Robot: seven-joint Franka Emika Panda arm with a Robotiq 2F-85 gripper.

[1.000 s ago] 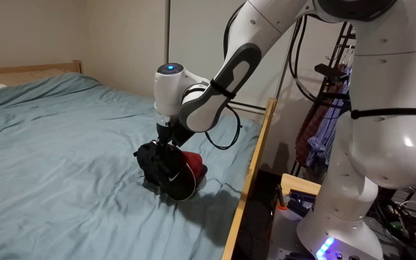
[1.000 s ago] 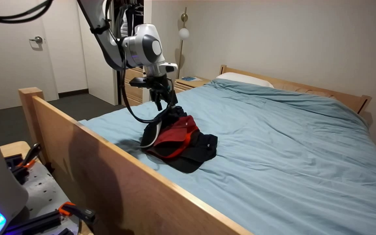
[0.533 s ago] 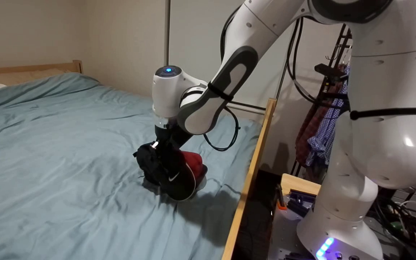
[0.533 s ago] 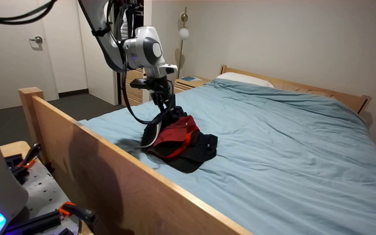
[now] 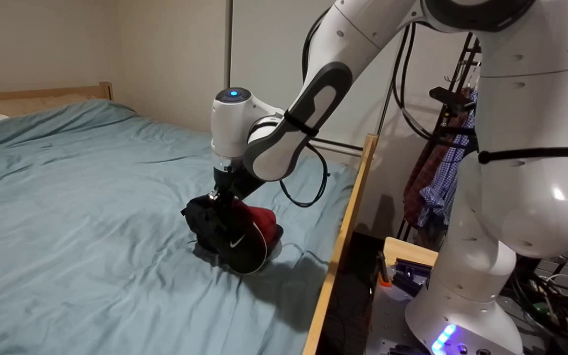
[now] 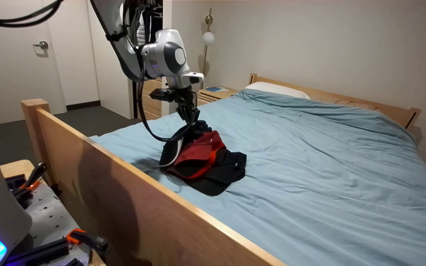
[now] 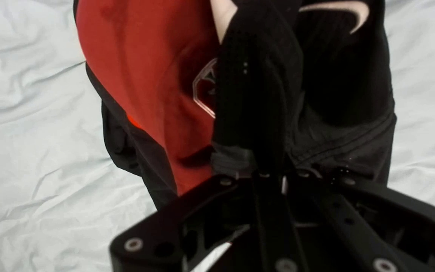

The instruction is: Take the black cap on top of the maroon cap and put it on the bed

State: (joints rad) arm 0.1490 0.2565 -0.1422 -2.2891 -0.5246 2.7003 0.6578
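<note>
One black cap (image 7: 315, 90), white swoosh (image 7: 361, 12)

Open bed (image 6: 327, 177) around caps (image 6: 202, 157), footboard (image 6: 124, 192) near

In an exterior view, the black cap (image 5: 225, 234) at mid-frame carries a white swoosh (image 5: 237, 241) and thin white edging; to its right the maroon cap (image 5: 264, 222) is deep red. Across the left, the bed (image 5: 77, 246) is plain light teal, its frame (image 5: 341, 241) honey-toned wood. At right, a shirt (image 5: 446, 172) is checked blue and white; the arm (image 5: 353, 42) is white with dark grey panels.
</note>
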